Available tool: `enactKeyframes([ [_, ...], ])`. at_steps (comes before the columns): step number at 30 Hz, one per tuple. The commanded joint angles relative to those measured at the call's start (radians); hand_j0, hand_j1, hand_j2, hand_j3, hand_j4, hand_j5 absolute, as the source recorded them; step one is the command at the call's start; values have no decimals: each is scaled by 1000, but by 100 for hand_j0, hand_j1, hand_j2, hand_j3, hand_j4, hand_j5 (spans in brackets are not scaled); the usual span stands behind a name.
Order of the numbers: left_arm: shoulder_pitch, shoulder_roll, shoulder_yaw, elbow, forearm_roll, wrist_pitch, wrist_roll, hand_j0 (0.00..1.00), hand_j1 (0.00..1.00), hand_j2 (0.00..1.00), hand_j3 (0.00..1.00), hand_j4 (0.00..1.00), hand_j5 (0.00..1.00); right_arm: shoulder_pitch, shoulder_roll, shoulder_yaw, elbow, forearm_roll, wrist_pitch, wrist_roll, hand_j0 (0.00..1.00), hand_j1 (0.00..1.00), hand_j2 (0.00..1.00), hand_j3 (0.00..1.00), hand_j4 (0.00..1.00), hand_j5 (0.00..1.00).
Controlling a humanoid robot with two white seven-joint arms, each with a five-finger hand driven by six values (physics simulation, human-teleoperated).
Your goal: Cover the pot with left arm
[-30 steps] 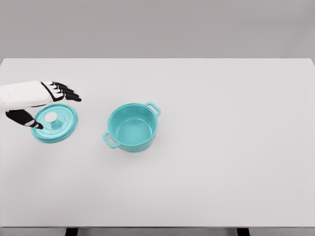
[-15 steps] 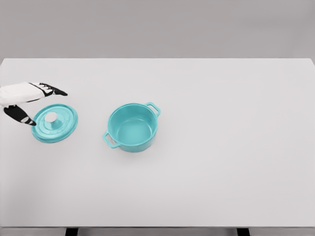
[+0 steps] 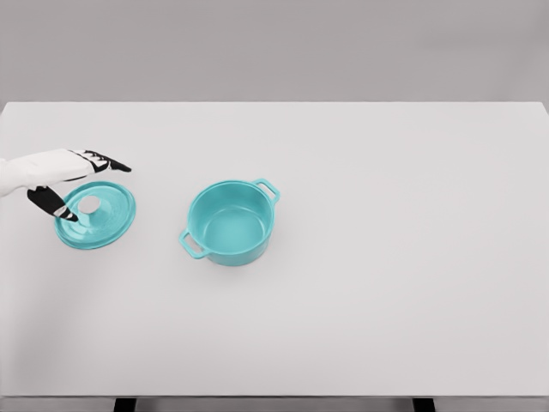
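Still at the grasping step, by the look of it. Round teal enamel lid (image 3: 96, 218) with a small white knob (image 3: 89, 204) flat on the white table (image 3: 386, 283), off at 9 o'clock from the round teal two-handled pot (image 3: 231, 222), apart from it, nothing between. Pot upright, open, empty, handles toward 1 and 7 o'clock.

Left hand (image 3: 75, 182), white with black fingers (image 3: 110, 160), over the lid's 10 o'clock edge, spread and gripping nothing: fingers reaching past the knob at 12 o'clock, thumb tip just at 9 o'clock of the knob. Contact with the knob not clear from this angle. Right hand not visible.

To do this well:
- Centre on the knob, not the rim; thumb on one side, fingers on the opposite side, so the pinch closes squarely across it.
- Drop low enough to catch the knob under its widest part. Probably slippery and small, so a shallow pinch risks losing it.
- Close fully before lifting; then straight up, keeping the lid level.
- Carry toward 3 o'clock high enough to clear the near pot handle and rim.
- Line up lid centre with pot centre, lower gently, release only once seated all round.

Main risk: pushing the lid sideways along the table instead of gripping.
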Motion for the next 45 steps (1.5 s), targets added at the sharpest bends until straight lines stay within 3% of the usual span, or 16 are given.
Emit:
enactKeyframes([
  [1,0,1,0,2,6,2,0,100,100,100,100,100,100,-2,0,0,0,0,0,0,100,100,100,100,100,100],
  [16,-2,-1,-1,8,-17,2,0,100,100,100,100,100,100,0,0,0,0,1,0,0,100,100,100,100,100,100],
  [21,-17,-2,-1,8,-74,2,0,100,100,100,100,100,100,-2,0,0,0,1,0,0,100,100,100,100,100,100],
  [28,-40,-7,-41,5,-68,2,0,100,100,100,100,100,100,-2,0,0,0,1,0,0,100,100,100,100,100,100],
  [45,-32,4,-44,-6,-60,2,0,100,100,100,100,100,100,-2,0,0,0,1,0,0,100,100,100,100,100,100],
])
